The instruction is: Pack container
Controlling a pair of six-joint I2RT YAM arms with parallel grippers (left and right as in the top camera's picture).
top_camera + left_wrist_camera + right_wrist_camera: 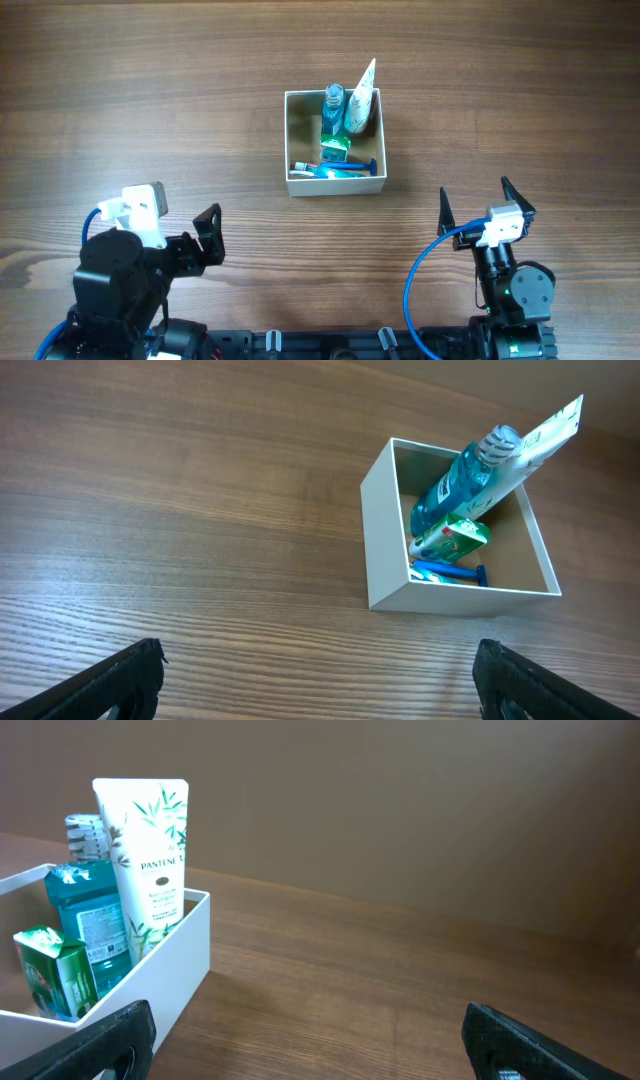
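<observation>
The container (335,186), a small square cardboard box with cream walls, sits on the wooden table (150,100), open side up. Inside it, a blue mouthwash bottle (333,106) and a white Pantene tube (363,92) lean together against the container's far right corner, the tube sticking out past the rim. A green-and-white carton (335,151) rests against the bottle's base. A blue razor lies along the container's near wall. The left gripper (212,237) hangs well apart from the container, off its near left corner, with jaws spread wide and empty. The right gripper (474,198) is off the container's near right corner, likewise wide open and holding nothing.
</observation>
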